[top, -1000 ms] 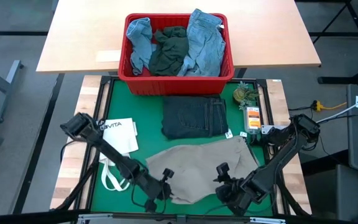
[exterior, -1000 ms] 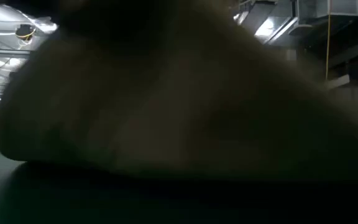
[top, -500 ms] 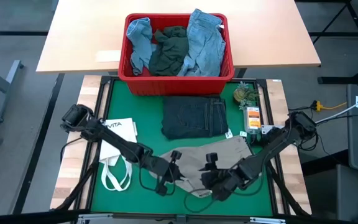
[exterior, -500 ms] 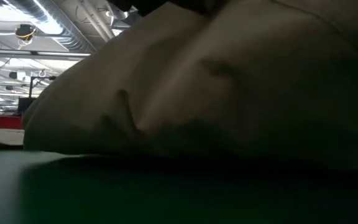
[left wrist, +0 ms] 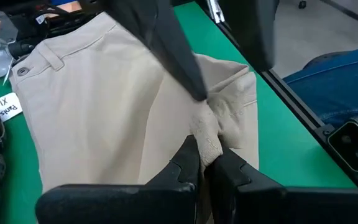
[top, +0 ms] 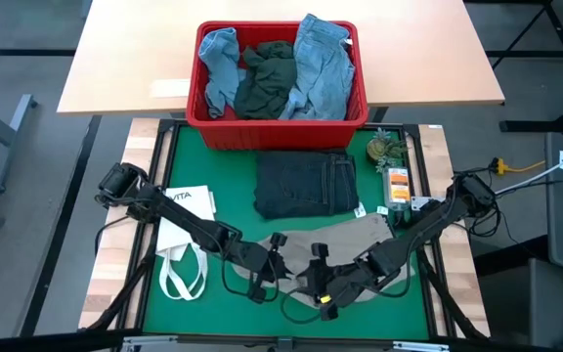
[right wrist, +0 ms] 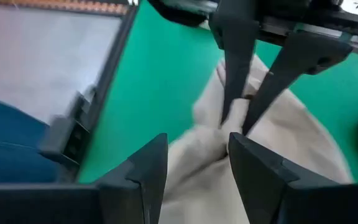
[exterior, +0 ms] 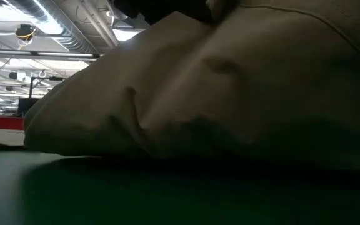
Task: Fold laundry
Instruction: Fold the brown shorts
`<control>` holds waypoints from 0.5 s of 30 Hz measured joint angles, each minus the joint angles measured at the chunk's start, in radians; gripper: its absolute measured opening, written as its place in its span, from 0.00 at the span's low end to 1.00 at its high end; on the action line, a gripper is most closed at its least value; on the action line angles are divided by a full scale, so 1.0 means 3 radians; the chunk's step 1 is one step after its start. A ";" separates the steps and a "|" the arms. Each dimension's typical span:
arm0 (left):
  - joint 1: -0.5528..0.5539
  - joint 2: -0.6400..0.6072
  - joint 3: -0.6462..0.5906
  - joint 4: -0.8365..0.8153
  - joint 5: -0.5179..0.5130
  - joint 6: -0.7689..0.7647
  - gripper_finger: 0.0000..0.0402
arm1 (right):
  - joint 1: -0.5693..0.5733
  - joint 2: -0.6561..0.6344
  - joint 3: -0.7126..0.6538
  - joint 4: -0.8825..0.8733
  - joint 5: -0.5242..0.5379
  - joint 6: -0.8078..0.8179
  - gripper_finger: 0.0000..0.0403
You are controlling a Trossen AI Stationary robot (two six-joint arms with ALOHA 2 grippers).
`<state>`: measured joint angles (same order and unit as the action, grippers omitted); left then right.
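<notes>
The beige pants (top: 355, 235) lie spread on the green mat (top: 213, 166), waistband (left wrist: 42, 59) toward the far right. Their near end is gathered into a raised bunch (exterior: 186, 94) that fills the low view. My left gripper (left wrist: 207, 155) is shut on this bunch. My right gripper (right wrist: 197, 155) faces it from the opposite side, open, with one finger on either side of the same bunch (right wrist: 197, 146). In the high view the left gripper (top: 280, 272) and right gripper (top: 313, 284) nearly meet at the mat's near middle. My left gripper pinches a crumpled fold of the pants' near end (left wrist: 205, 132) between its two fingers, several layers by the look of it. The fingers slant down from the table's near left. The fold is raised a little, and the rest of the pants lies on the mat. My right gripper has one fingertip (left wrist: 194, 87) right at the raised fold, beside the left fingers. I cannot tell whether it touches the cloth.
Folded dark jeans (top: 306, 184) lie on the mat's far middle. A red basket (top: 280, 119) behind holds light blue and dark green garments. A white tote bag (top: 186, 227) lies at the left. Small items (top: 394, 171) sit at the right edge.
Both grippers have moved toward each other at the mat's near middle. The left went right and up with the cloth. The right went left and rolled its wrist. The pants' near end, spread flat before, is drawn inward and bunched up; the waistband end stays where it was.
</notes>
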<state>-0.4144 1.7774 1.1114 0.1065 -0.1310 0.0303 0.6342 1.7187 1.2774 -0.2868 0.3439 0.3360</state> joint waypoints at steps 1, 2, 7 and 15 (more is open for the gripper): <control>-0.0001 -0.0001 0.0000 0.0000 0.0000 -0.0001 0.02 | 0.0000 0.0000 0.0000 0.0020 -0.0015 0.0073 0.42; -0.0002 0.0000 0.0000 0.0000 0.0001 -0.0003 0.02 | 0.0000 0.0000 0.0000 0.0011 -0.0019 0.0136 0.42; 0.0000 0.0000 0.0000 0.0017 0.0000 -0.0094 0.02 | 0.0000 0.0000 0.0000 -0.0008 -0.0016 0.0190 0.42; -0.0002 0.0000 0.0000 0.0017 0.0064 -0.0097 0.02 | 0.0000 0.0000 0.0000 -0.0028 0.0041 0.0195 0.42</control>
<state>-0.4149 1.7775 1.1114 0.1116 -0.1117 0.0012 0.6342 1.7187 1.2774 -0.2953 0.3562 0.3945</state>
